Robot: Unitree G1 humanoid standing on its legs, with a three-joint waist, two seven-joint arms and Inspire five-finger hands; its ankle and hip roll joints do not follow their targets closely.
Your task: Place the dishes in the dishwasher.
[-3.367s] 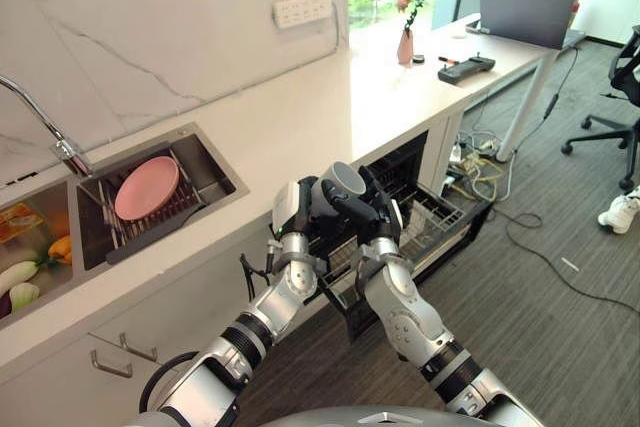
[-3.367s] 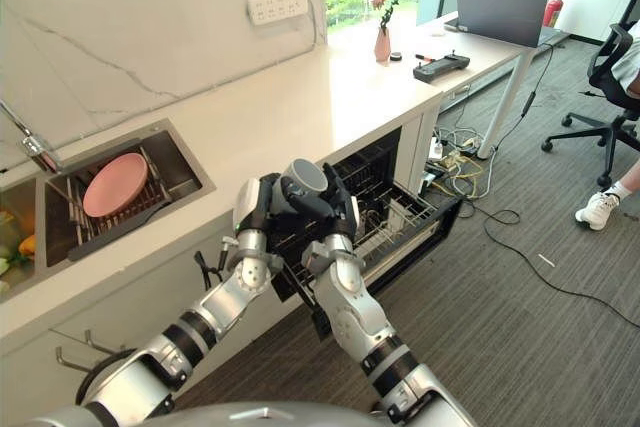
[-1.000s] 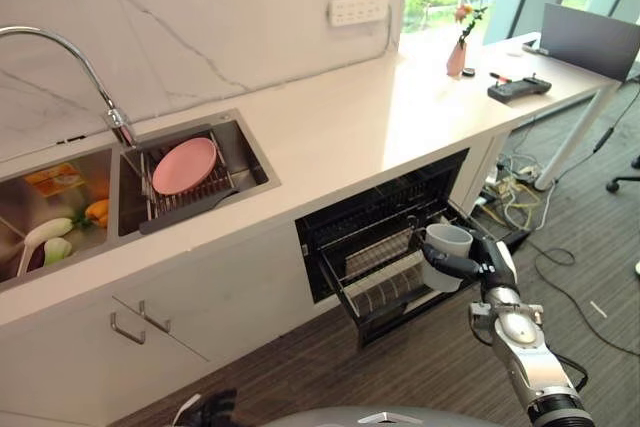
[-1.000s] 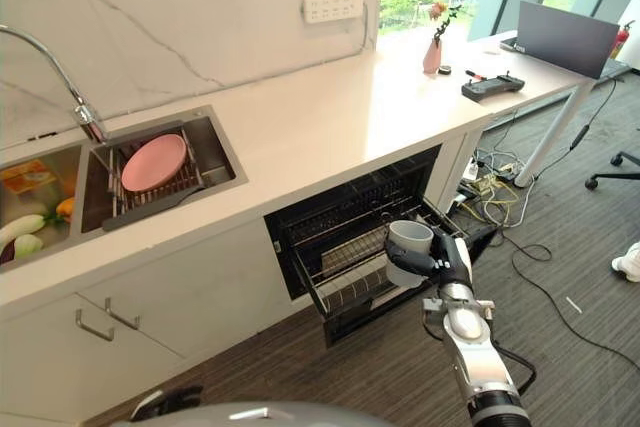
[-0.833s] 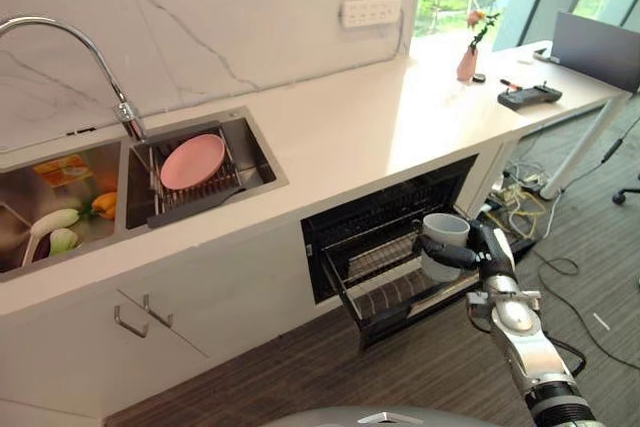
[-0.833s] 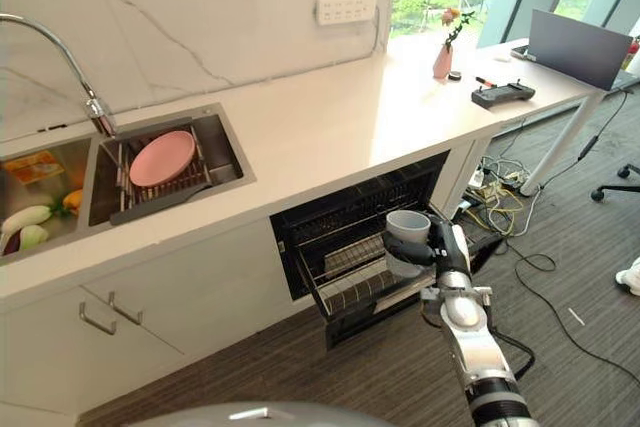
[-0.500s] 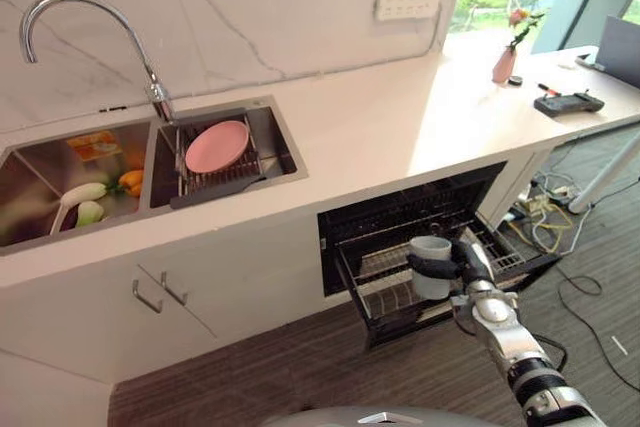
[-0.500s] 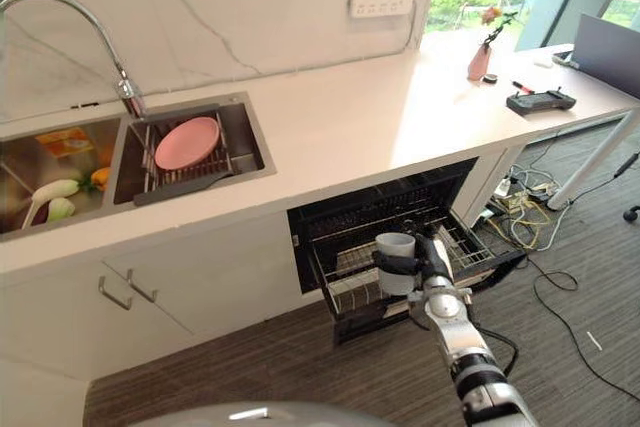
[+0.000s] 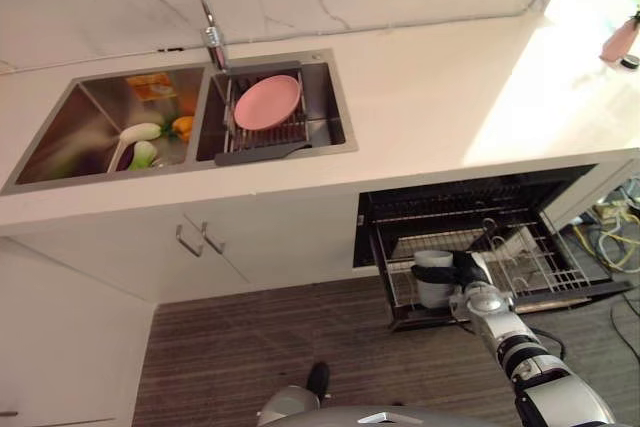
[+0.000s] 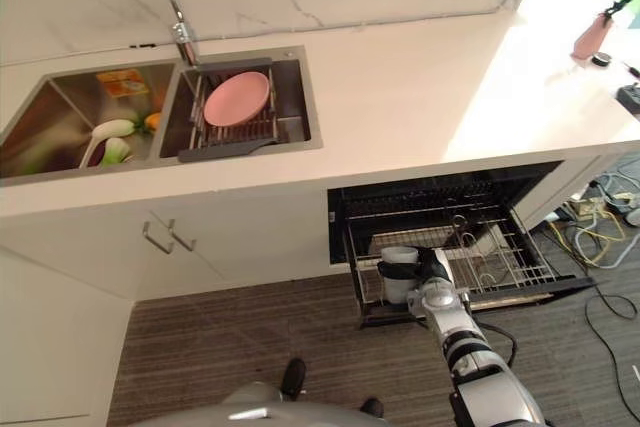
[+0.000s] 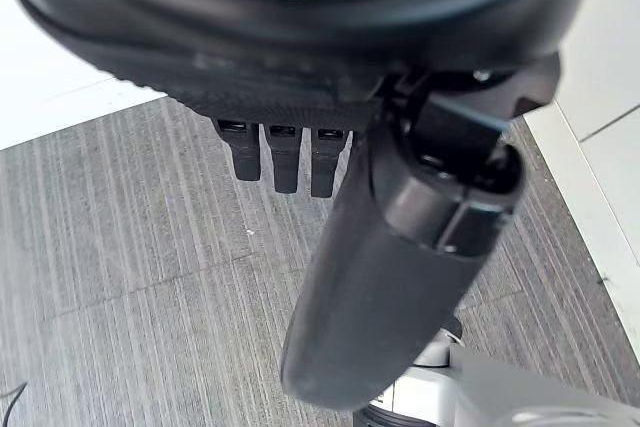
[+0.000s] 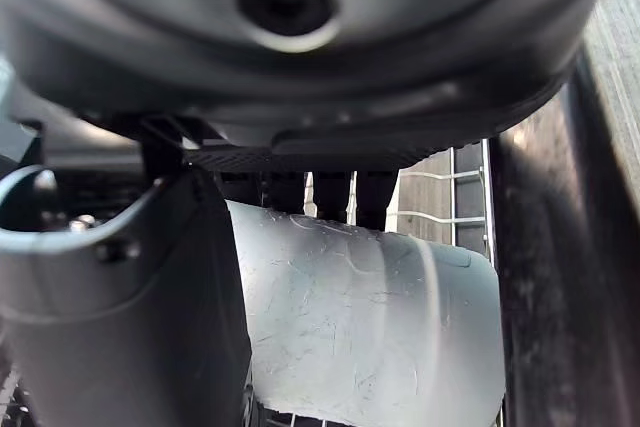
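Left eye view: my right hand [image 9: 468, 273], fingers curled round the cup [image 9: 434, 279], holds it over the dishwasher rack [image 9: 540, 265]. My left hand [image 11: 300, 152] hangs with fingers relaxed.

The right arm is reaching forward and down from the lower right, its wrist held roughly level. The right hand [image 9: 462, 272] is gripping a grey cup [image 9: 434, 278], with fingers [image 12: 300, 187] curling round the far side of the cup's wall and the thumb pressing on the near side. The left hand [image 11: 300, 137] is hanging low with its fingers relaxed and straight, holding nothing.
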